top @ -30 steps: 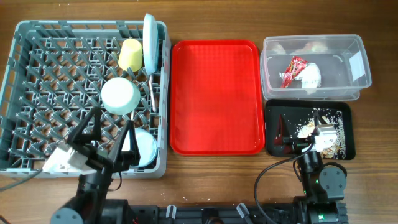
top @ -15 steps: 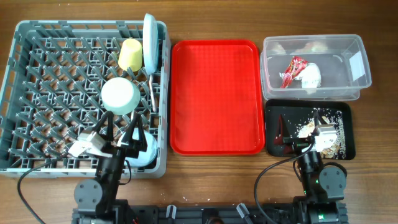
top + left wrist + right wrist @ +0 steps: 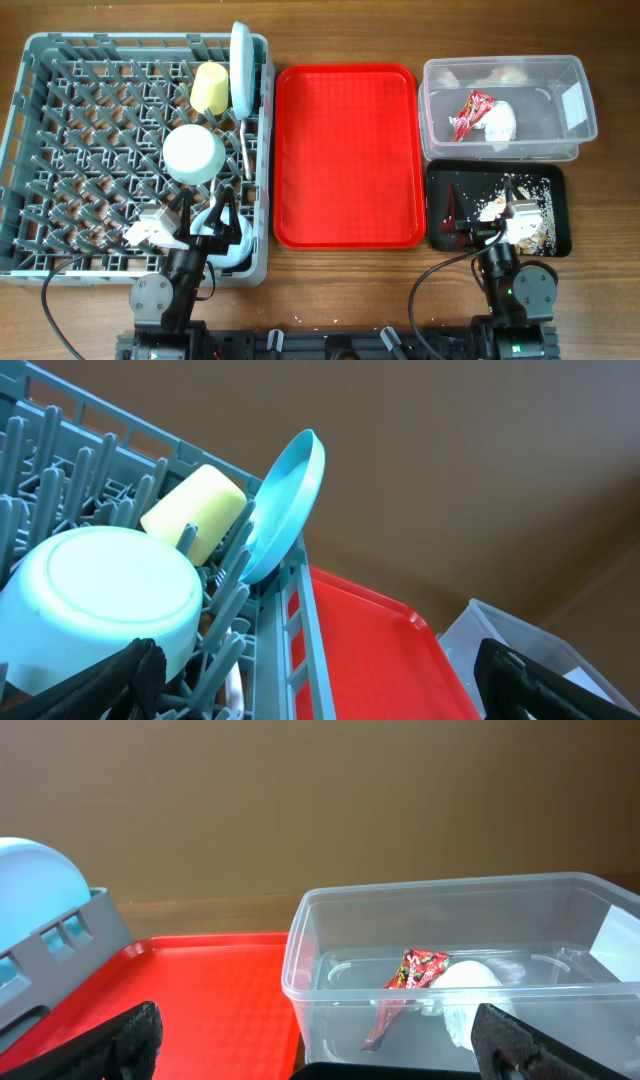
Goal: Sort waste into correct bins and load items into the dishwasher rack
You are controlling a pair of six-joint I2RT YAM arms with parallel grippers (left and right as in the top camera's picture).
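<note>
The grey dishwasher rack [image 3: 60, 120] holds the pale blue plate [image 3: 242, 70] on edge, the yellow cup [image 3: 211, 88], the upturned pale blue bowl [image 3: 194, 155] and white cutlery [image 3: 244, 145]. My left gripper [image 3: 200, 213] is open and empty over the rack's front right corner. The left wrist view shows the bowl [image 3: 95, 605], cup [image 3: 195, 505] and plate [image 3: 290, 500] ahead of its jaws [image 3: 320, 695]. My right gripper [image 3: 497, 212] is open and empty over the black tray [image 3: 450, 180] with beige scraps [image 3: 540, 205]. The clear tub [image 3: 505, 68] holds the red wrapper [image 3: 470, 113] and white napkin [image 3: 500, 122].
The flat red serving tray [image 3: 345, 155] lies between the rack and the bins, with nothing on it. A pale round thing [image 3: 236, 240] sits in the rack under my left gripper. The right wrist view shows the tub [image 3: 460, 970], wrapper [image 3: 410, 980] and red tray [image 3: 200, 1000].
My left arm has drawn back toward the table's front edge and swung right, its gripper now near the rack's front right corner. The right arm has not moved.
</note>
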